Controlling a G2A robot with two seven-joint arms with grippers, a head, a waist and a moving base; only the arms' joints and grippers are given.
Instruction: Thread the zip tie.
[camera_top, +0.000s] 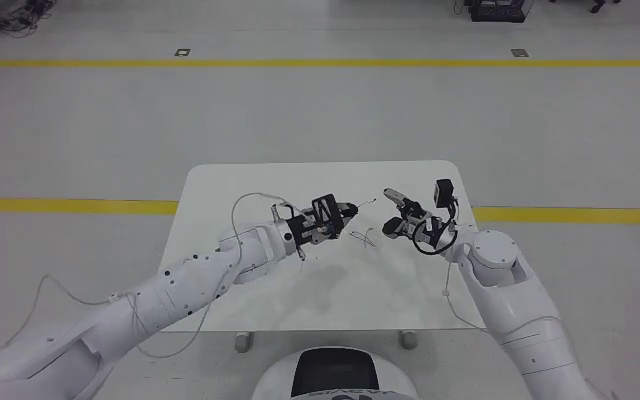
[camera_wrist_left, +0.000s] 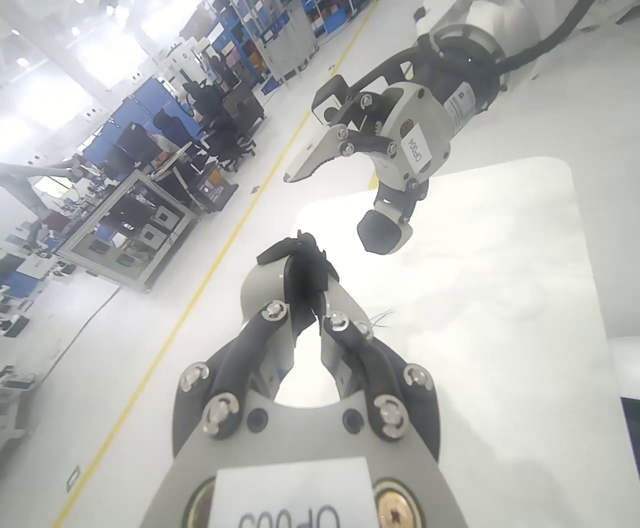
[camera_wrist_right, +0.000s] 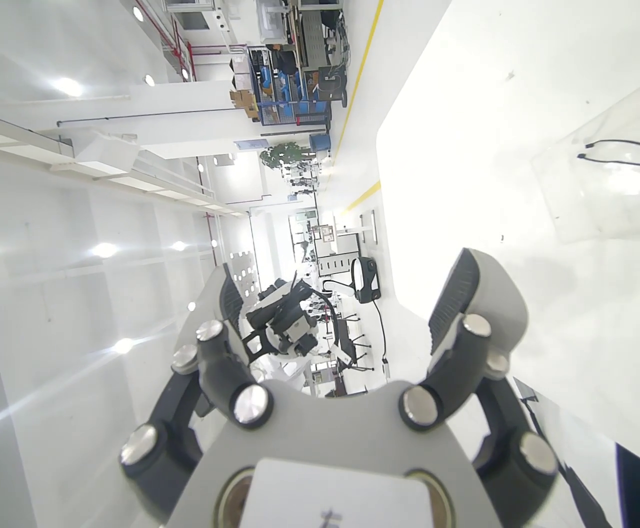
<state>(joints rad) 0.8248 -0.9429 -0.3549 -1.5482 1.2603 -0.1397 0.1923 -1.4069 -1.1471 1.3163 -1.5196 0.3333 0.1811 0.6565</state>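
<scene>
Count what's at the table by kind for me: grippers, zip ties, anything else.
Grippers: 2, the left gripper shut on a zip tie and the right gripper open
Black zip ties: 3, one held zip tie and two loose zip ties on the sheet
Clear sheet: 1
Total: 6

The left claw (camera_wrist_left: 306, 265) and right claw (camera_wrist_right: 350, 290) are matt grey metal with ribbed black pads (camera_wrist_right: 452, 295), the table (camera_top: 250, 190) smooth white.

Thin black zip tie (camera_wrist_left: 306, 246), pinched in left claw (camera_wrist_left: 300, 272), tips closed
</scene>
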